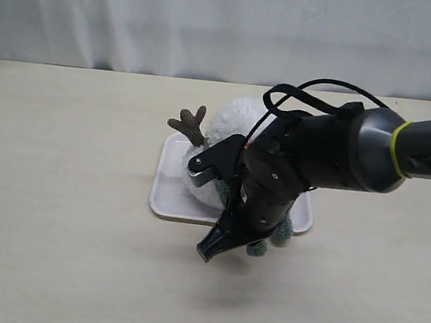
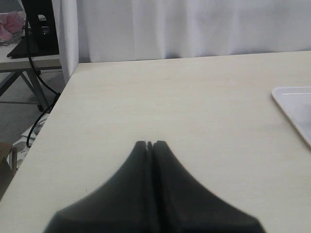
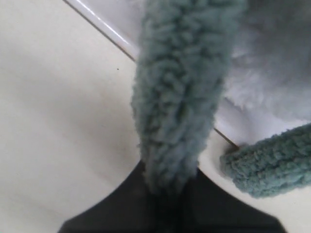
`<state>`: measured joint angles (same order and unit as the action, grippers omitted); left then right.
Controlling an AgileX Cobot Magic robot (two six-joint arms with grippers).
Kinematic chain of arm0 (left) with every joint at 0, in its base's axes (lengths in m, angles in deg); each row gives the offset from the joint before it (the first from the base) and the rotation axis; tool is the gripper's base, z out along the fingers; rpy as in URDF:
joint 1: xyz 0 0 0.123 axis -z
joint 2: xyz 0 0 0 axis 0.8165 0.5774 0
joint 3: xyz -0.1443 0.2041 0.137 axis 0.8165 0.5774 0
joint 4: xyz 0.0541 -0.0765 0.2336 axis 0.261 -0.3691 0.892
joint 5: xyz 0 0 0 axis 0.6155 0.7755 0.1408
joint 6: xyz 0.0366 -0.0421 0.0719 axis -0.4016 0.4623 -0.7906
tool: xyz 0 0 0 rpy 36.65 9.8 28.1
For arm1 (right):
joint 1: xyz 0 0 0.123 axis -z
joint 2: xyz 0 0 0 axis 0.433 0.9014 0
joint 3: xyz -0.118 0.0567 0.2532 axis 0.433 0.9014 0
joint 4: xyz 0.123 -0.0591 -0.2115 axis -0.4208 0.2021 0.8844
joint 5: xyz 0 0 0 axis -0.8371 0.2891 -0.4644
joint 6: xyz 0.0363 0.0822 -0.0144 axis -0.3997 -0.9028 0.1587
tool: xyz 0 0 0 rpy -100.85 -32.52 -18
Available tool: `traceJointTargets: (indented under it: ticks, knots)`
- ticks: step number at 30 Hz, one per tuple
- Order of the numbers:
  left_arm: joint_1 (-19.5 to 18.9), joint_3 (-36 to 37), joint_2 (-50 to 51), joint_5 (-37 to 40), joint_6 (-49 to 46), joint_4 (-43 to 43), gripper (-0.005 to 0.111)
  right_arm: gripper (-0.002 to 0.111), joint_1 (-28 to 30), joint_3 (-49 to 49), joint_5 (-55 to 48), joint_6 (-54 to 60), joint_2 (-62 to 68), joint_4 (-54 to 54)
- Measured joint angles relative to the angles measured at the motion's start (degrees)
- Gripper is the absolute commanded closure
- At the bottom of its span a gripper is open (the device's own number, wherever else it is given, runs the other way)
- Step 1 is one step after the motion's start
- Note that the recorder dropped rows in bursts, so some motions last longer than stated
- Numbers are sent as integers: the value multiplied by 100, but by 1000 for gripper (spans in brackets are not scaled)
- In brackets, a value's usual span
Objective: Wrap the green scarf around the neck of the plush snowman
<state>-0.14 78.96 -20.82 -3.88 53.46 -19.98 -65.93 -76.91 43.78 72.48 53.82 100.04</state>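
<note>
Across the rim of the tray (image 3: 104, 26), the green scarf (image 3: 180, 97) is running lengthwise from the plush snowman (image 3: 272, 73) straight into the right claw (image 3: 167, 189), which is gripping one stretch of it. A rounded end of the scarf is lying just beside. The snowman is resting on the tray, and the arm is hiding its neck in the exterior view. The left claw (image 2: 149, 144) is sitting clenched on nothing, well apart over the bare surface (image 2: 146, 97), so the right arm is probably leading the wrap.
</note>
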Motion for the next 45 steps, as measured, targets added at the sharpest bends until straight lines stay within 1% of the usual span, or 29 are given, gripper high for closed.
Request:
traceJointTargets:
  ticks: [3, 10, 13, 17, 23, 29, 32, 35, 36, 37, 38, 39, 41, 44, 45]
  knots:
    - [0, 0, 0, 0, 0, 0, 107, 102, 0, 125, 198, -9, 0, 0]
    - [0, 0, 0, 0, 0, 0, 107, 77, 0, 129, 327, -9, 0, 0]
    - [0, 0, 0, 0, 0, 0, 107, 67, 0, 129, 94, -9, 0, 0]
    - [0, 0, 0, 0, 0, 0, 107, 61, 0, 129, -470, -9, -67, -72]
    - [0, 0, 0, 0, 0, 0, 107, 61, 0, 129, -1102, -9, -428, -391]
    - [0, 0, 0, 0, 0, 0, 107, 61, 0, 129, -1232, -38, -931, -465]
    - [0, 0, 0, 0, 0, 0, 107, 61, 0, 234, -872, -289, -1152, -465]
    - [0, 0, 0, 0, 0, 0, 107, 61, 0, 494, -302, -553, -1180, -341]
    - [0, 0, 0, 0, 0, 0, 107, 61, 0, 604, -106, -756, -1180, -189]
    - [0, 0, 0, 0, 0, 0, 107, 61, 30, 804, 201, -1325, -1180, 245]
    - [0, 0, 0, 0, 0, 0, 107, 61, 71, 902, 328, -1626, -1169, 482]
    - [0, 0, 0, 0, 0, 0, 107, 61, 174, 1035, 456, -2106, -1158, 854]
    - [0, 0, 0, 0, 0, 0, 107, 61, 428, 1166, 643, -2594, -1158, 1184]
    - [0, 0, 0, 0, 0, 0, 107, 61, 695, 1356, 1215, -2773, -1149, 1228]
    - [0, 0, 0, 0, 0, 0, 107, 61, 830, 1466, 1615, -2813, -1106, 1205]
